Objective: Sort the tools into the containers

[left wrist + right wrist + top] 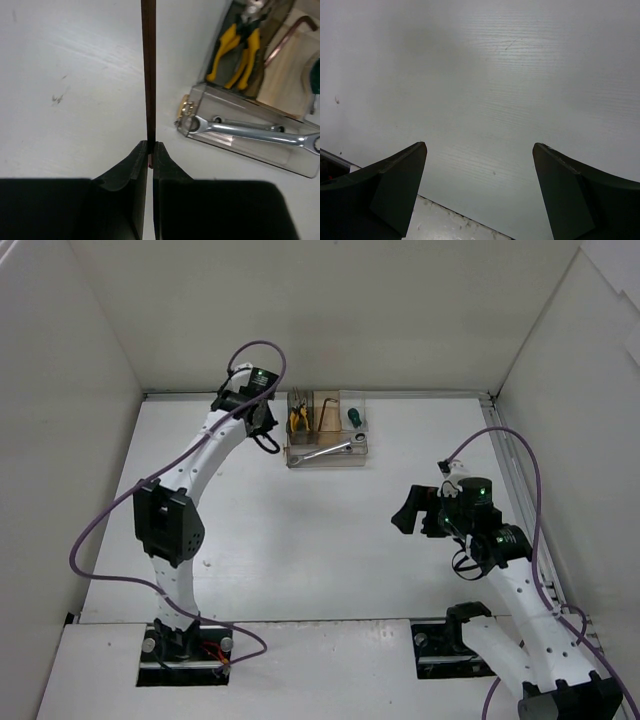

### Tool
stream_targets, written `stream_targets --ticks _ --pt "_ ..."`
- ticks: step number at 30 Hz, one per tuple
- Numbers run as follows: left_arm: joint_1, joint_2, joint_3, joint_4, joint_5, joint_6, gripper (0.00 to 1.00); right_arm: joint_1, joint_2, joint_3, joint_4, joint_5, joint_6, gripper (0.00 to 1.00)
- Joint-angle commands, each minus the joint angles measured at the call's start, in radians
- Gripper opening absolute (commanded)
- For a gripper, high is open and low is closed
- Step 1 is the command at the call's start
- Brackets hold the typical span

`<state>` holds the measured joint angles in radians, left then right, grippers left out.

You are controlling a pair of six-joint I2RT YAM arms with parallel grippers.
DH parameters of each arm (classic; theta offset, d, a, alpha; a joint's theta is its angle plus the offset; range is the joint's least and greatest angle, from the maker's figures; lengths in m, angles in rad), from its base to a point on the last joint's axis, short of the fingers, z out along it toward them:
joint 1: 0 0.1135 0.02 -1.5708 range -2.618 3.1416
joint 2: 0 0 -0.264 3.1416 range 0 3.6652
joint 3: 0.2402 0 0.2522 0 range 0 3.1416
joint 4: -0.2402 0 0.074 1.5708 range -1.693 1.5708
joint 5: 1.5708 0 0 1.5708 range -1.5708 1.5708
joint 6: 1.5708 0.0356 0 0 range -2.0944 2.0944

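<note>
Left wrist view: the left gripper (150, 145) is seen closed, its two black fingers pinched on the near end of a thin dark rod (148, 70). The rod's long axis runs straight out from the fingertips toward 12 o'clock. It is cut off by the upper edge of the picture, so its far end is not shown. It is lifted off the white table (75, 75). An end grip of this kind is probably chosen so that the free end can be led first into an upright slot.

At 2 o'clock from the fingertips a clear box (200, 97) is found, near the rod but apart from it. In its long low front tray a silver wrench (250, 131) is laid flat, its long axis running roughly from 9 to 3 o'clock. Behind the tray, yellow-handled pliers (235, 47) are stood in one compartment, handles toward 7 o'clock. A hex key (285, 37) is leant in the tan compartment beside them. A green screwdriver (315, 75) handle is glimpsed at the 3 o'clock edge.

Four tools are thus judged sorted and the rod is left to place; which compartment is meant for it cannot be told.

In the top view the box is set at 12 o'clock on the table, with the left gripper just at its 9 o'clock side. The right gripper (479, 145) is shown wide open and holding nothing, at 4 o'clock in the top view, well apart from the box.
</note>
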<state>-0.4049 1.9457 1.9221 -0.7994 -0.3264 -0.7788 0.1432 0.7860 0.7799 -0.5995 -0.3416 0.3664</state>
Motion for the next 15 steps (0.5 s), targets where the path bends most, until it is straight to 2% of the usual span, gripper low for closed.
stream_targets --ticks 1,6,15 --pt "-0.005 0.010 0.064 0.208 0.079 0.171 0.00 0.002 0.007 0.016 0.032 -0.002 0.005 0.85" --pt "-0.014 0.088 0.141 0.373 0.196 0.291 0.00 0.004 0.006 0.022 0.030 -0.005 0.011 0.85" --pt "-0.032 0.188 0.192 0.571 0.369 0.374 0.00 0.004 0.036 0.032 0.021 0.004 0.002 0.85"
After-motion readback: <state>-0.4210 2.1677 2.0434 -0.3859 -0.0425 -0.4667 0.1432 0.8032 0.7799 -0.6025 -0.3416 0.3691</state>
